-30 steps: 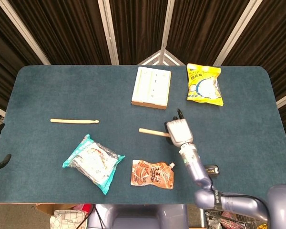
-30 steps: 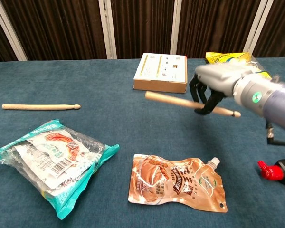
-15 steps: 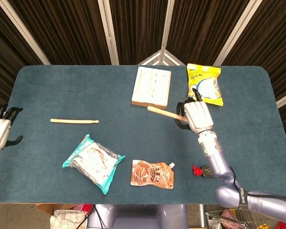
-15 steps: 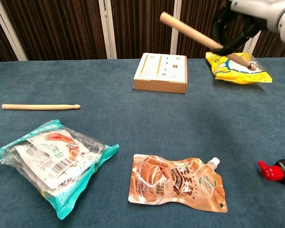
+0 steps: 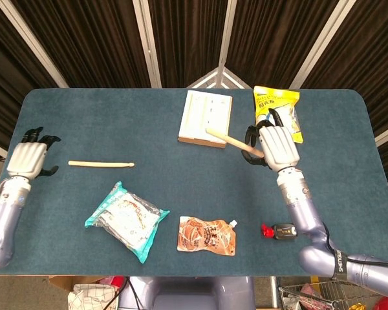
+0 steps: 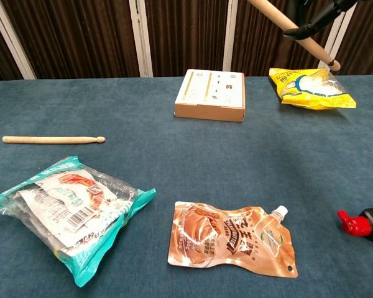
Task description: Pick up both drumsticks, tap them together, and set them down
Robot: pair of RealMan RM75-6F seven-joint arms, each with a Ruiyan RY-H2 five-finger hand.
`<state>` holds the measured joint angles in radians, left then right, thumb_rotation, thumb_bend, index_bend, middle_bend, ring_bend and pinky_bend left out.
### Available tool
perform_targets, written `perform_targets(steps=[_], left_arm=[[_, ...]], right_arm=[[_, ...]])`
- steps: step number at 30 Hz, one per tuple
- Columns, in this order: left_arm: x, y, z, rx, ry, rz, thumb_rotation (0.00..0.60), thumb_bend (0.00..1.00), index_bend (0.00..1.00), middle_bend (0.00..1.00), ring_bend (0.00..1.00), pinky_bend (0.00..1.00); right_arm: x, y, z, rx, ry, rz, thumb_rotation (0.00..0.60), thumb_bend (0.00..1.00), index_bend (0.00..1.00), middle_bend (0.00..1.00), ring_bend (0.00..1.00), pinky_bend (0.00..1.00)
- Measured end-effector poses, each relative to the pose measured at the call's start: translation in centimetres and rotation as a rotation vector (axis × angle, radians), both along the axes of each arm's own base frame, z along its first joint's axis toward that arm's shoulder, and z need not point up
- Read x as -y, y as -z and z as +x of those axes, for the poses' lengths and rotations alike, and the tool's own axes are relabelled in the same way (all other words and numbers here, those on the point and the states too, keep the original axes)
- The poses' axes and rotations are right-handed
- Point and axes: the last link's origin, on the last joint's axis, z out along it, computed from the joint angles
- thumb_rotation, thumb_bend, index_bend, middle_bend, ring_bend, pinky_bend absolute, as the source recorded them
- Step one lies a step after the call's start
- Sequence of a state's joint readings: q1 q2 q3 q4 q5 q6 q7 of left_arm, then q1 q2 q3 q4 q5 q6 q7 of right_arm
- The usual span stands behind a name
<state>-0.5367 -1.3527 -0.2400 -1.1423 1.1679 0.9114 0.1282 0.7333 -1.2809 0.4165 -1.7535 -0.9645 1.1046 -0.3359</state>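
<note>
Drumsticks: one pale wooden drumstick lies at 9 o'clock on blue tabletop.
Right hand: fingers wrapped around second stick, raised for tapping.
Left hand: empty, fingers loosely curled, beside lying stick for pickup.

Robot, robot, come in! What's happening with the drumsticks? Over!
Right hand holds one drumstick up in the air. Left hand open, beside the second drumstick, flat on the table. Nothing between them.
</note>
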Motion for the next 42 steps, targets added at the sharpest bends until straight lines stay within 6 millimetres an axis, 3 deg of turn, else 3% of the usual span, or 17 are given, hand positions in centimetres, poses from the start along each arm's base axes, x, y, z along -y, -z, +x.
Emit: perform_targets(steps=[6,13,24,35,42], left_arm=[[-1.6,2.8,0.3,0.024,-0.021,-0.037,0.6,0.37,0.31,0.29,0.0,0.0],[-2.2,4.7,-0.3,-0.002,-0.053,-0.031,0.6,0.38,0.38,0.36,0.0,0.0],[-2.6,7.8,-0.9,-0.02,-0.085,-0.043,0.6,0.38,0.37,0.36,0.0,0.0],[-3.1,10.4,0.4,0.0,-0.05,-0.084,0.6,0.4,0.4,0.39,0.0,0.0],[-3.2,11.6,0.9,-0.011,-0.039,-0.107,0.6,0.41,0.47,0.48,0.02,0.0]], right_arm=[[0.1,-0.3,0.3,-0.005,0.013,-0.017,0.6,0.4,0.69,0.62,0.33,0.0],[0.2,-0.2,0.0,-0.028,0.035,-0.034,0.6,0.4,0.69,0.62,0.33,0.0],[0.2,-0.2,-0.8,-0.049,0.068,-0.053,0.6,0.4,0.7,0.62,0.33,0.0],[0.1,-0.5,-1.4,-0.061,0.084,-0.07,0.6,0.4,0.71,0.62,0.33,0.0],[0.0,-0.9,-1.6,-0.067,0.091,-0.079,0.6,0.4,0.71,0.62,0.33,0.0]])
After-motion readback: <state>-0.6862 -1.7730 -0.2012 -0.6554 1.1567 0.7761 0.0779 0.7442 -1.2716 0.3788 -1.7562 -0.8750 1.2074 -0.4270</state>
